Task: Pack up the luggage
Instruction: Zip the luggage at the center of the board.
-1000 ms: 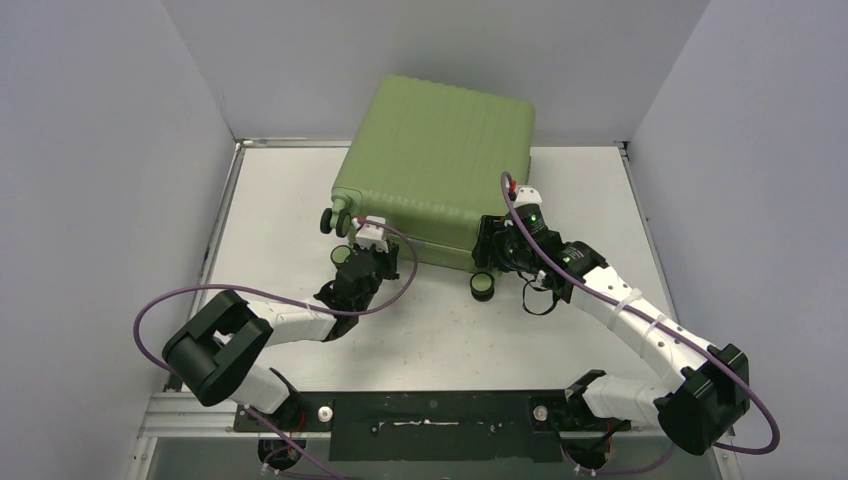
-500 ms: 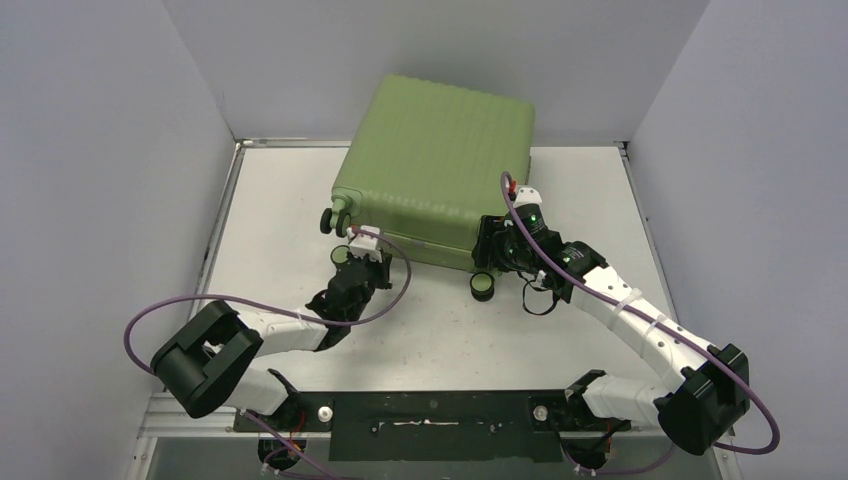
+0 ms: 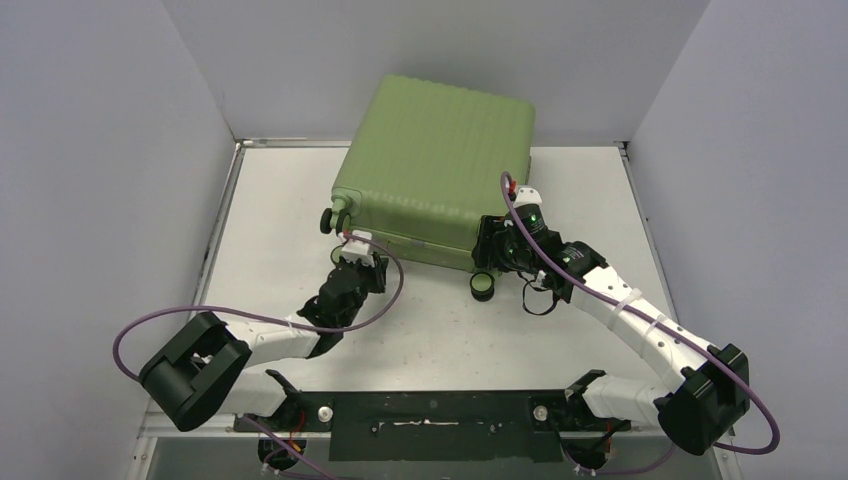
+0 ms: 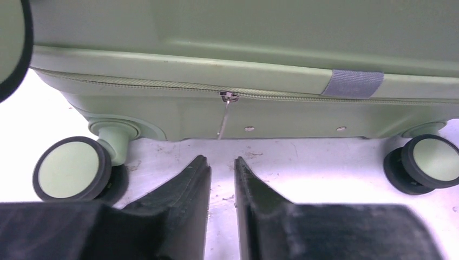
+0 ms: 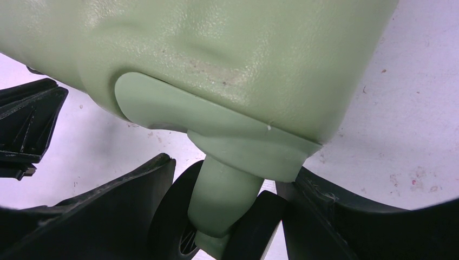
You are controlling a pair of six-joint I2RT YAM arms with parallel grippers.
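Zipping seems the step in hand: luggage (image 3: 435,165) closed, my right fingers (image 5: 108,216) clamping its wheel stem (image 5: 224,195); left fingers (image 4: 184,200), slightly parted and empty, must pinch the zipper pull (image 4: 223,116).

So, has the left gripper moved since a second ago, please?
Yes: the left gripper has backed away from the luggage, toward the near edge of the table.

Ahead of my left end effector (image 4: 222,161), a lane of bare table (image 4: 303,157) ends at the luggage (image 4: 216,54) wall, with casters (image 4: 70,169) flanking it. My right end effector (image 5: 230,176) is clamped on a corner caster (image 5: 224,200), which fills its gap.
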